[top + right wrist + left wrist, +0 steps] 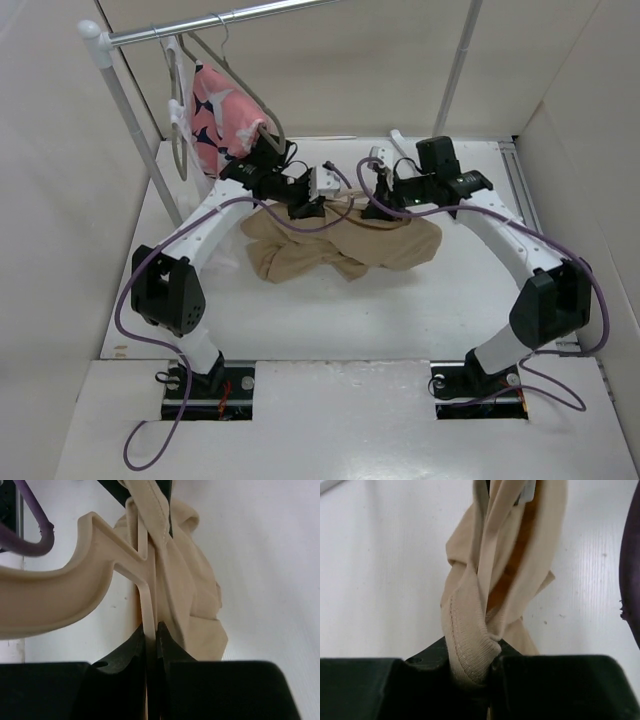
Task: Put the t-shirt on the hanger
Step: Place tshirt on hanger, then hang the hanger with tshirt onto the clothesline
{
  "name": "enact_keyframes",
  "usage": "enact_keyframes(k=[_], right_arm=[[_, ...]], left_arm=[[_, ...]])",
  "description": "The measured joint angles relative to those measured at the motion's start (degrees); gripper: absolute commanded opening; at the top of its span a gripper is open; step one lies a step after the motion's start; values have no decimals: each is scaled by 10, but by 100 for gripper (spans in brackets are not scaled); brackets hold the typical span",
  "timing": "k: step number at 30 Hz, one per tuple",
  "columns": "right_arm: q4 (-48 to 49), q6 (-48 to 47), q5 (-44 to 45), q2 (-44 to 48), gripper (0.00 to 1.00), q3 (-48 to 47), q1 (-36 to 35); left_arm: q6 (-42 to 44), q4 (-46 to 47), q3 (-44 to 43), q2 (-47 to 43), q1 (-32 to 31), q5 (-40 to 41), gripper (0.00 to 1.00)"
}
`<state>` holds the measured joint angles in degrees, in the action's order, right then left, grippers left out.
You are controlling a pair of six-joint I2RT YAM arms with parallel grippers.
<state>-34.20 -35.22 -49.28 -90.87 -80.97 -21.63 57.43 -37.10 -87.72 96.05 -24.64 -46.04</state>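
Observation:
The tan t-shirt [340,245] lies bunched on the table between the arms, its upper part lifted. My left gripper [308,206] is shut on the ribbed collar of the t-shirt [470,650], which hangs twisted from the jaws, its white label [527,492] at the top. My right gripper [378,208] is shut on the thin flat bar of the cream hanger [60,595]; the bar [148,610] runs up from the jaws beside the t-shirt cloth [195,595]. In the top view only a pale end of the hanger [380,156] shows.
A clothes rail [230,20] stands at the back left with a pink printed garment [220,115] and thick grey-beige plastic hangers [180,110]. White walls close in the table on three sides. Purple cables [300,222] trail from both arms.

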Motion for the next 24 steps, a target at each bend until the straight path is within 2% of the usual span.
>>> enact_keyframes(k=[4, 9, 11, 12, 14, 15, 16, 17, 18, 24], right_arm=[[-10, 11, -25, 41, 0, 16, 45], [-92, 19, -35, 87, 0, -2, 110], [-129, 21, -39, 87, 0, -24, 131], [-146, 21, -39, 86, 0, -36, 140], [-185, 21, -31, 83, 0, -66, 150], [-203, 21, -24, 80, 0, -82, 152], [-219, 21, -19, 76, 0, -98, 154], [-235, 22, -14, 69, 0, -117, 156], [-248, 22, -9, 61, 0, -138, 161], [-291, 49, 33, 27, 0, -240, 187]], left_arm=[[-52, 53, 9, 0, -4, -26, 16], [-110, 114, 21, 0, 6, -10, 22], [-129, 132, 24, 0, 11, 4, 31], [-138, 141, 26, 0, 14, 16, 40], [-152, 152, 29, 0, 21, 32, 46], [-162, 159, 29, 0, 24, 33, 56], [-167, 167, 29, 0, 27, 36, 77], [-174, 172, 29, -1, 29, 39, 80], [-180, 177, 30, -3, 30, 41, 100], [-200, 224, 75, -44, 28, 61, 100]])
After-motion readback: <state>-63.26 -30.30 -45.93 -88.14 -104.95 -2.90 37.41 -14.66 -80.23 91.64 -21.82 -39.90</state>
